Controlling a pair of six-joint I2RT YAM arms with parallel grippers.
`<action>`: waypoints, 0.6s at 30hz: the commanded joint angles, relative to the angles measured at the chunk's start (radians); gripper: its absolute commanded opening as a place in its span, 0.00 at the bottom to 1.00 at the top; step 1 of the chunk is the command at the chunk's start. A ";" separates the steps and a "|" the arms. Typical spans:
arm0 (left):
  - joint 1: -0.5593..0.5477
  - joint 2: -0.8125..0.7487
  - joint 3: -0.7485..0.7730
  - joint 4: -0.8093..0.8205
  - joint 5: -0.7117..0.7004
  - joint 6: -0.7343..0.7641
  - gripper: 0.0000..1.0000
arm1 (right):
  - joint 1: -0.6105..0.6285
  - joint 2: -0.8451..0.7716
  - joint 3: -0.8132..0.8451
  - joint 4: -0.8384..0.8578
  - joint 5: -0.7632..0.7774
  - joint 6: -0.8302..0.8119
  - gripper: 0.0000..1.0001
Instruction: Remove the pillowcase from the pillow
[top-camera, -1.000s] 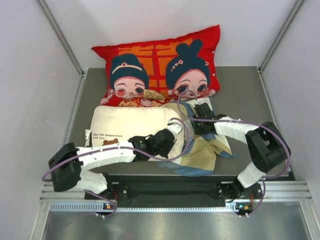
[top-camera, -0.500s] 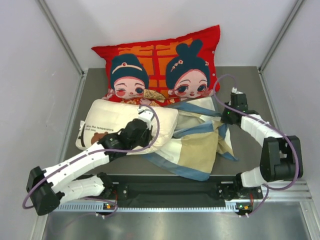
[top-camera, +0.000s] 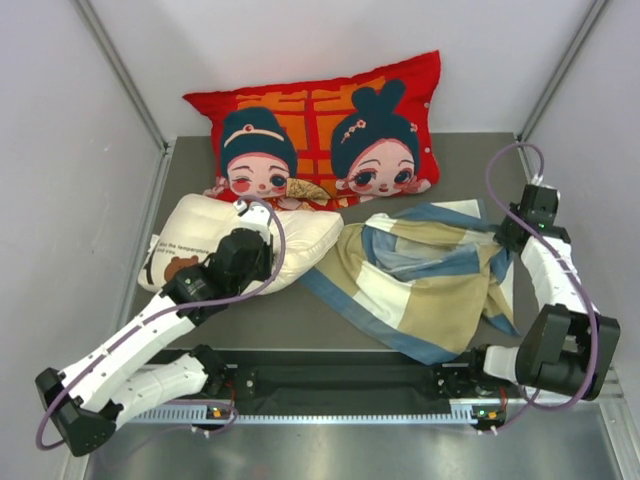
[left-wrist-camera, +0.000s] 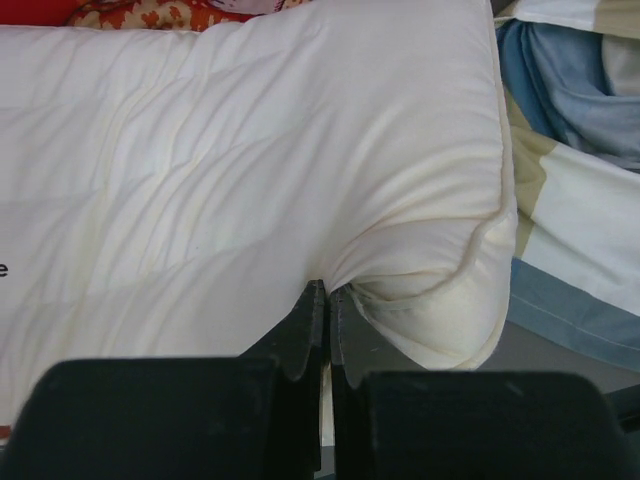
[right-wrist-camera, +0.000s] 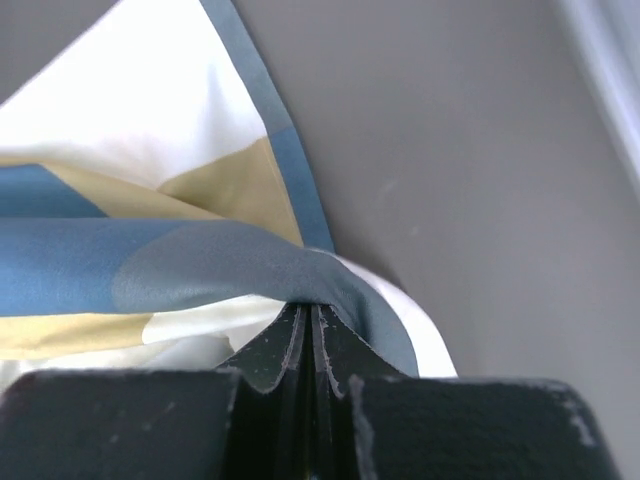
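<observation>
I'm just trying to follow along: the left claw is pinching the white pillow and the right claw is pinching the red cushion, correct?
Not quite. What the right claw is pinching is the checked pillowcase, as the right wrist view shows. The rest holds: the left claw is pinching the white pillow.

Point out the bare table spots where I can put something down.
Bare table along the near edge, between pillow and pillowcase; another patch back right, beside the red cushion. Back left and right centre are crowded.
</observation>
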 joint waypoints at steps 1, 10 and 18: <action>0.032 0.009 0.026 -0.044 -0.145 0.036 0.00 | -0.039 -0.063 0.116 -0.047 0.073 -0.035 0.00; 0.035 0.001 -0.037 -0.030 -0.087 -0.008 0.00 | -0.184 -0.065 0.245 -0.111 0.051 -0.064 0.00; 0.035 0.078 -0.062 -0.007 0.016 -0.025 0.00 | -0.183 -0.052 0.217 -0.110 -0.038 -0.047 0.19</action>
